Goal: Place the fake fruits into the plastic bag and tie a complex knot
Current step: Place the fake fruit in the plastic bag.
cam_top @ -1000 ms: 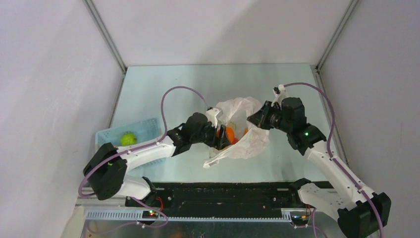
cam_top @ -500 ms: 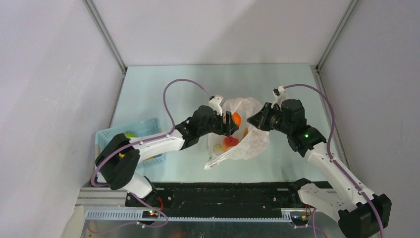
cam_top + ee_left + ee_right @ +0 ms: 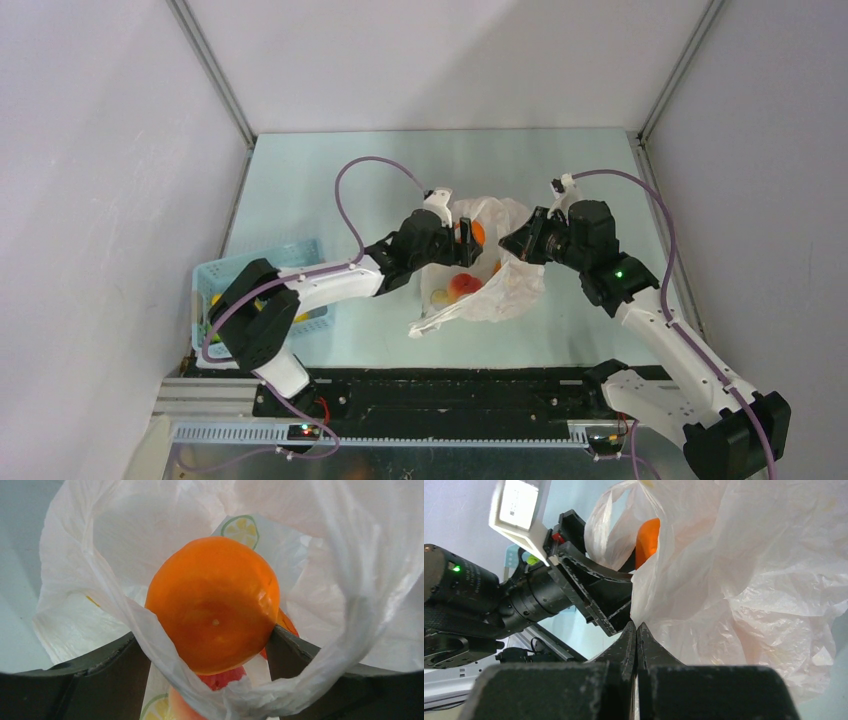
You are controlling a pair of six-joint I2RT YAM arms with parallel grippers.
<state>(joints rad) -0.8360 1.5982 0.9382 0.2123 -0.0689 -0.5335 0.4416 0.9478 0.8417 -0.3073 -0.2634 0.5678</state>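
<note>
1. Your left gripper [image 3: 205,637] stands wide, with its fingers [image 3: 100,680] pressed against either side of the round orange fruit [image 3: 212,605].
2. That orange fruit sits in the mouth of the plastic bag [image 3: 512,288], above a red fruit [image 3: 462,287] lying inside.
3. Your right gripper [image 3: 507,243] is closed tight, its tips pinching the bag's right-hand rim.
4. The bag lies on the table [image 3: 330,180] between your two arms, well apart from the blue basket [image 3: 225,272].
</note>
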